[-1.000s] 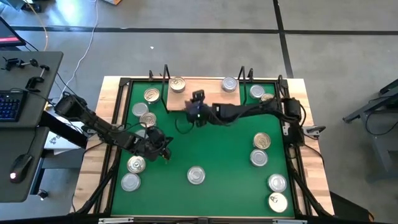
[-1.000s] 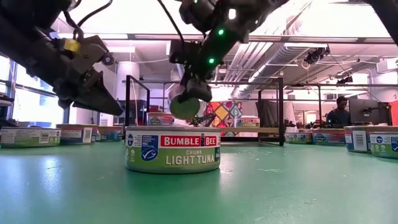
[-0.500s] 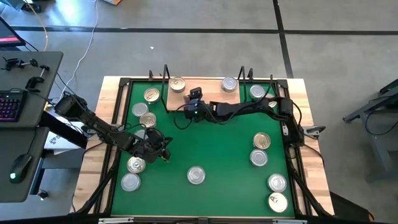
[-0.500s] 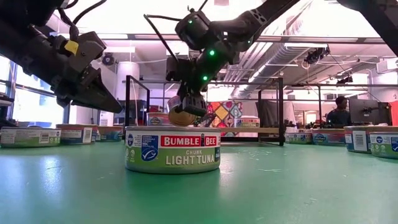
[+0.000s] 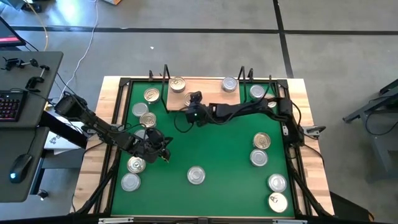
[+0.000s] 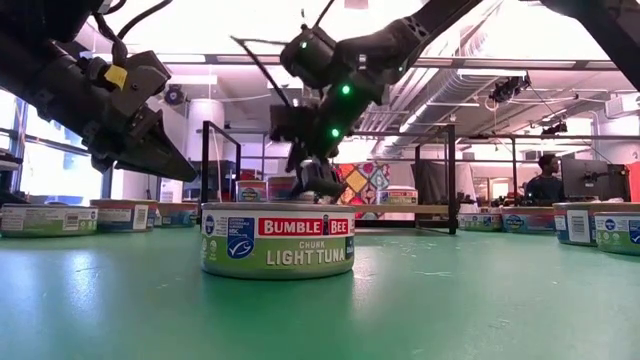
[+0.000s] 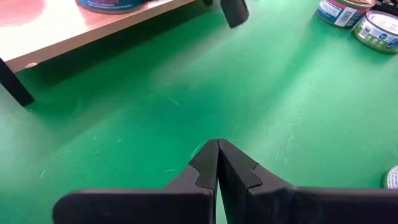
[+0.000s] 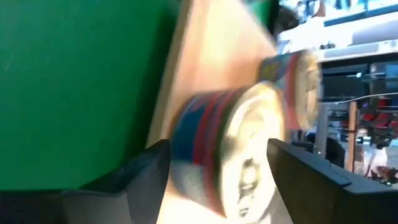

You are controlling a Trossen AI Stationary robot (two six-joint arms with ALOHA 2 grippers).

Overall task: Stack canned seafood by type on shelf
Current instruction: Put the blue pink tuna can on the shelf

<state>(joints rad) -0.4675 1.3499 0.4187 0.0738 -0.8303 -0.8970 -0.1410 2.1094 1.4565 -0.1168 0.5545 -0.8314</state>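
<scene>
My right gripper reaches from the table's right side to the near left part of the wooden shelf and is open around a tin with a red and blue label and a gold-toned lid. Two more tins stand on the board, one at its left end and one toward its right end. My left gripper hangs shut and empty over the green mat's left half. A Bumble Bee tuna tin stands nearest the low camera. My right gripper has one open finger over the tin's lid and the other under its bottom. The fingers come in at a slant, more sideways than down. The tin sits flat, lid up, just above or on the board's near edge; I cannot tell whether it rests there.
Several tins stand loose on the mat: three by the far left corner, two at the near left, one in the near middle, several along the right side. Black wire uprights stand at both shelf ends.
My right gripper has carried its tin down and a little toward the table's left and far edge, from well above the mat to the shelf board's near left part, and has opened around it.
</scene>
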